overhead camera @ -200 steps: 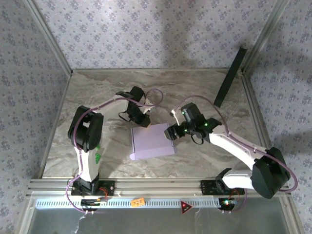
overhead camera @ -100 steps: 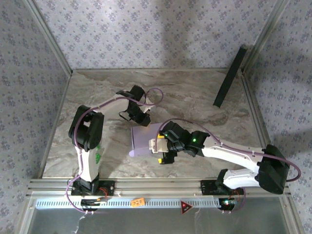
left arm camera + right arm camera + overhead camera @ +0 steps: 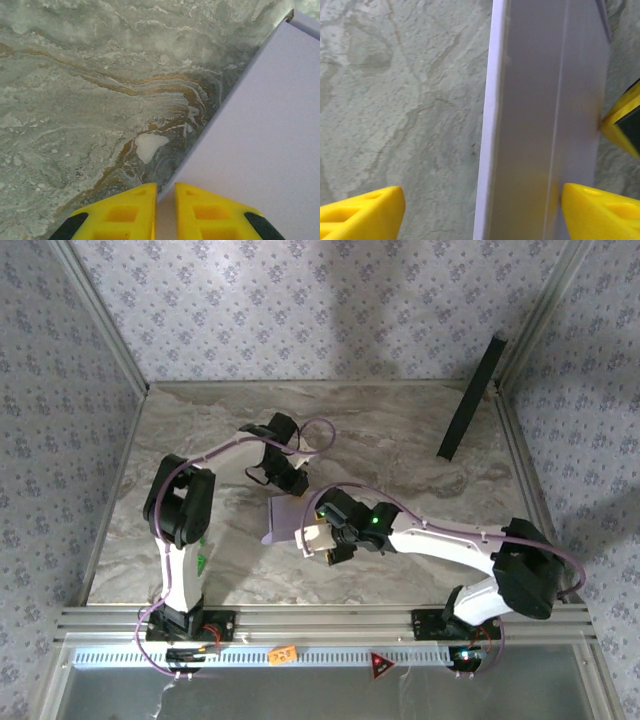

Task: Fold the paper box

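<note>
Flat pale lavender cardboard paper box lies mid-surface, a bit left of centre, on the marbled grey surface, with both arms meeting over it. Left gripper sits at the box's far edge. In the left wrist view this gripper is nearly closed, with the box edge running into the thin gap, so it looks pinched there, probably to anchor the box while the other arm works. Right gripper hangs over the near-right part of the box. In the right wrist view it is spread wide and holds nothing. It straddles a lavender panel: one finger is at the panel's right edge, the other well apart over bare surface. Likely it is lining up to press or squeeze a fold. Another yellow finger, likely the left gripper's, touches the same panel edge just beside the right gripper's finger, so clearance there is tight. There is open marble left of and nearer than the box. Long black flat panel leans at the far right, well apart.
</note>
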`<control>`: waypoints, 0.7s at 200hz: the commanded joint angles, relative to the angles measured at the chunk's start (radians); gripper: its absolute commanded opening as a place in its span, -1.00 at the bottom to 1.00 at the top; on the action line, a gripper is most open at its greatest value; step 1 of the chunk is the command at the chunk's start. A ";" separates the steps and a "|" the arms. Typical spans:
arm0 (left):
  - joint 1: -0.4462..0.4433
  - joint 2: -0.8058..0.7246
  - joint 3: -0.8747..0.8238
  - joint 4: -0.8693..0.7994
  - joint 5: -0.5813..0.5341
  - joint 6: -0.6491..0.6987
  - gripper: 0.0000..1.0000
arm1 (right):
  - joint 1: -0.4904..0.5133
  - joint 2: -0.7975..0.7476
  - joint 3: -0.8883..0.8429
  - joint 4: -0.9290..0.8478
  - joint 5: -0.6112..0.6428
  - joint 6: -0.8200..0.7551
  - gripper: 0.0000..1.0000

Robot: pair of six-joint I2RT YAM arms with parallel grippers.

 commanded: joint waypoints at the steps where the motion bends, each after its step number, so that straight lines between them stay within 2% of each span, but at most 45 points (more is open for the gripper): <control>1: 0.000 0.043 0.012 -0.043 -0.039 0.018 -0.65 | -0.013 0.017 0.049 0.005 0.023 -0.065 0.62; 68: 0.000 0.053 0.043 -0.057 -0.032 0.025 -0.63 | -0.064 0.073 0.143 -0.017 0.016 -0.141 0.43; 140: 0.003 0.041 0.057 -0.068 -0.039 0.031 -0.60 | -0.116 0.144 0.284 -0.101 -0.020 -0.188 -0.05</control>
